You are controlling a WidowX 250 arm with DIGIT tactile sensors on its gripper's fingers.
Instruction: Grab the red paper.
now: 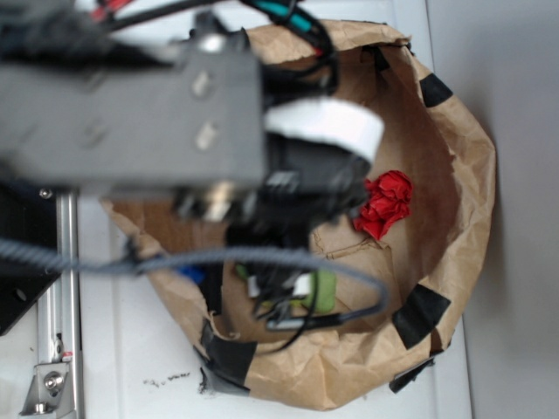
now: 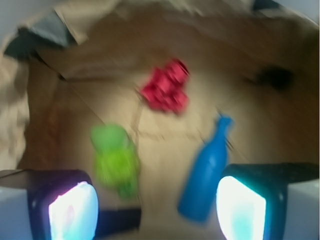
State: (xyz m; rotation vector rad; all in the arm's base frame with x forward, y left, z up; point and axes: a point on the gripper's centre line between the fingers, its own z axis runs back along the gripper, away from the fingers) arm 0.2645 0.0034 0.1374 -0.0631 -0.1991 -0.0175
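The red paper [image 1: 386, 204] [image 2: 165, 90] is a creased bright red wad lying on the floor of the brown paper bag [image 1: 454, 175], toward its right side. In the wrist view it sits above centre, well ahead of my gripper [image 2: 157, 210]. My gripper is open, its two glowing pads [image 2: 74, 212] wide apart at the bottom corners, with nothing between them. It hangs above the bag floor, apart from the paper. In the exterior view the blurred arm [image 1: 131, 113] hides the fingers.
A green plush toy [image 2: 116, 160] [image 1: 320, 290] lies ahead of the left pad. A blue bottle [image 2: 207, 172] lies by the right pad, neck pointing up and to the right, past the paper. The bag's walls [image 2: 15, 115], with black tape patches [image 1: 421, 316], ring everything.
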